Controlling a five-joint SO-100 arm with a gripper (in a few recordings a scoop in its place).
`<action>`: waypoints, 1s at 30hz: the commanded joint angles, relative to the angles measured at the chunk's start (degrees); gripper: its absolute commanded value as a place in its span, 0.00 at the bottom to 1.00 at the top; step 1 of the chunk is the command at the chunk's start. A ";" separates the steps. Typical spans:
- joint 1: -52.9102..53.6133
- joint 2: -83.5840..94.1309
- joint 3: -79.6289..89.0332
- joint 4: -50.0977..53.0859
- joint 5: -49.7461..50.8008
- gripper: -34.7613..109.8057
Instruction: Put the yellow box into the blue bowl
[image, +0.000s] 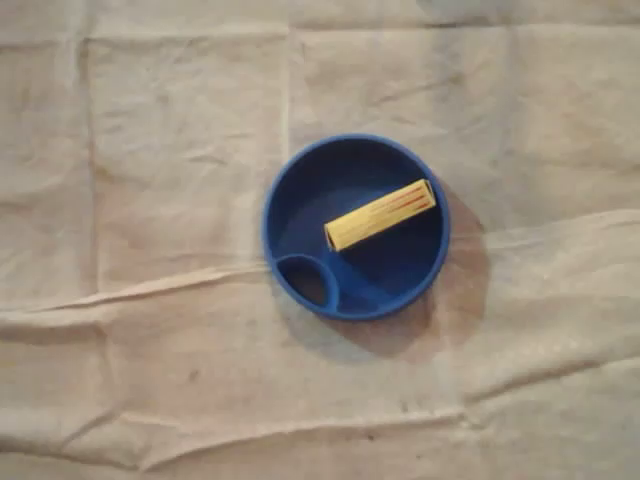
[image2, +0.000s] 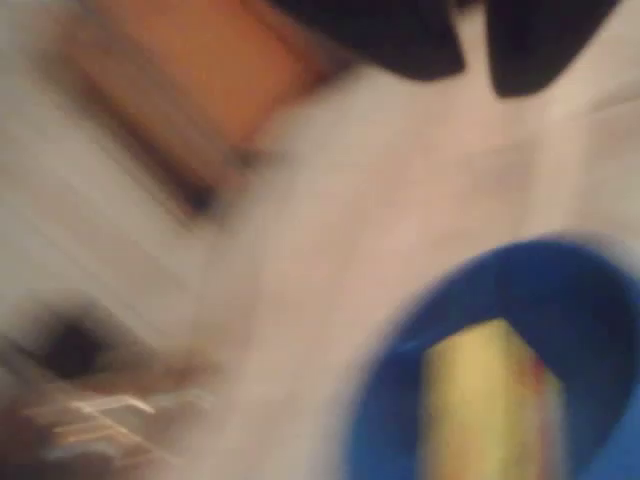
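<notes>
**As the yellow box (image: 381, 214) lies inside the blue bowl (image: 268, 225), the placement reads as complete**

Overhead view: the box rests on its long side in the bowl's large compartment. It slants from lower left to upper right, and its upper-right end lies close to the wall. The small oval compartment (image: 308, 281) at the bowl's lower left holds nothing. The bowl stands on a creased pale cloth (image: 150, 150).

Wrist view: the picture is heavily smeared. The bowl sits at lower right, with the box a yellow bar inside its rim. The gripper (image2: 477, 80) appears as two dark fingers at the top edge, well apart from the bowl and carrying nothing. A thin pale strip shows between the fingers, but the blur is too heavy to tell whether they are spread or pressed together.

Judgement: carrying and releasing the box appear done, since it sits wholly within the rim and free of the fingers. Nothing seems left to do with the box itself. At most, the arm may need to clear away to a resting pose.
</notes>
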 joint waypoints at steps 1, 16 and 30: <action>-1.93 10.72 2.90 0.18 6.94 0.24; -2.72 19.78 5.45 4.92 24.96 0.24; -2.72 19.95 4.66 9.05 24.87 0.24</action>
